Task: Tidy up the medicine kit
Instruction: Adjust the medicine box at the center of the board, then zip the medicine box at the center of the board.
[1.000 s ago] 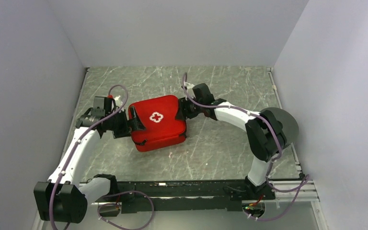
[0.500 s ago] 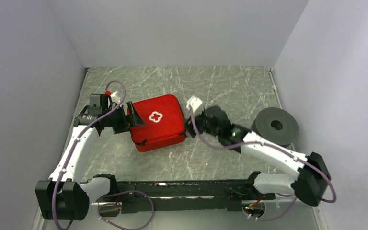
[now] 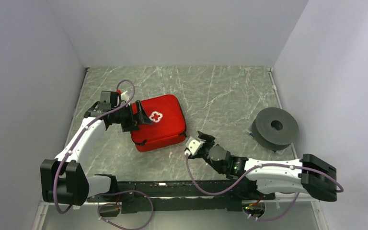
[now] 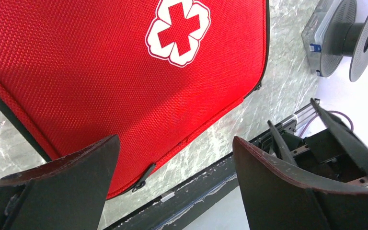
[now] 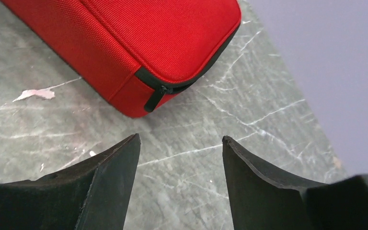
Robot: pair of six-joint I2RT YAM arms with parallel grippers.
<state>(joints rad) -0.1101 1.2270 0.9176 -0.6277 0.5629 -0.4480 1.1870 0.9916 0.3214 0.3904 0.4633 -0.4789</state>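
Right hand (image 3: 197, 142) has left medicine kit (image 3: 165, 125) on marbled table (image 3: 220, 91) between pale walls (image 3: 172, 28).

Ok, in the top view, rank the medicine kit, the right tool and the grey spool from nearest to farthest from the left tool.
1. medicine kit: directly beneath the left tool, which hangs over its left edge.
2. right tool: toward the near edge, right of the kit.
3. grey spool: far right, by the wall.
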